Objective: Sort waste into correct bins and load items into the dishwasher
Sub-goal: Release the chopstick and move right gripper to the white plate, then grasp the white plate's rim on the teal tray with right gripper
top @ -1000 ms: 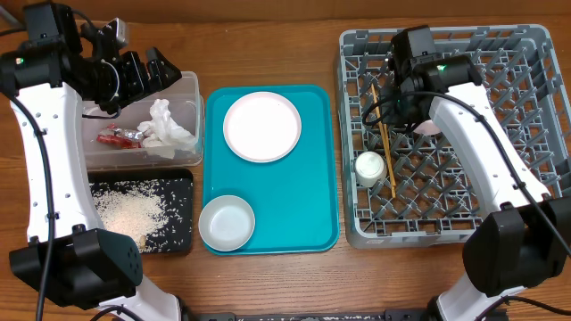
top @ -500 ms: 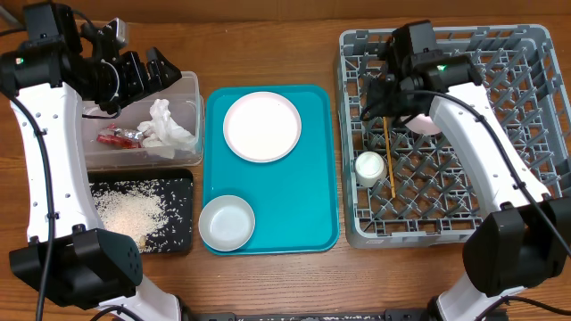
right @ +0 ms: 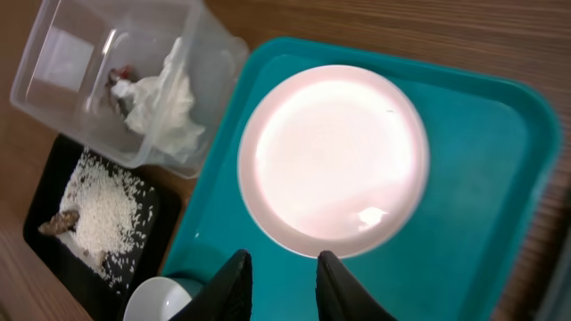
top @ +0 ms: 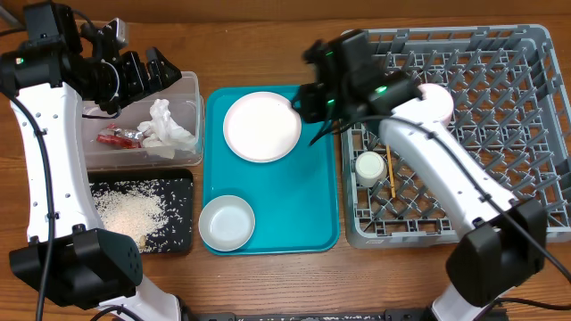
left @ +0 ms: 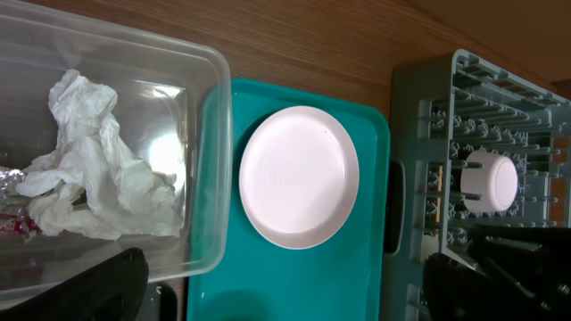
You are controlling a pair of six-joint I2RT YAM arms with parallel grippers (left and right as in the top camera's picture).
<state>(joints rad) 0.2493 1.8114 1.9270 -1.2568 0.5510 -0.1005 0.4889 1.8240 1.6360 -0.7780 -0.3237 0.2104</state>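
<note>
With the far edge of the table taken as 12 o'clock in the overhead view, the right gripper [right: 284,263] is being held over the teal tray [top: 317,209], on the 3 o'clock side of the pale pink plate [top: 261,127]. Its jaws are being held slightly apart and nothing is being gripped between them. In the right wrist view bare tray is being shown through the gap, and the plate is lying just beyond the fingertips [right: 234,276]. The plate is being carried at the 12 o'clock end of the teal tray, and a white bowl [top: 227,222] at its 7 o'clock corner.

The left gripper [top: 149,73] is being held above the 12 o'clock wall of the clear tub [top: 194,98], with its jaws spread wide and empty. A crumpled tissue [top: 166,125] is being contained in the tub, with a red wrapper [top: 116,135] at its 9 o'clock side. At 6 o'clock of the tub, the black tray [top: 183,183] is being occupied by white grains [top: 129,209] and some brown bits [right: 61,223].

At 3 o'clock of the teal tray, the grey dish rack [top: 522,187] is being occupied by three kinds of item. A small white cup [top: 369,167] is standing near its 9 o'clock edge, and wooden chopsticks [top: 391,174] are lying just at 3 o'clock of the cup. A second white bowl [left: 491,181] is sitting upturned among the pegs toward 11 o'clock.
</note>
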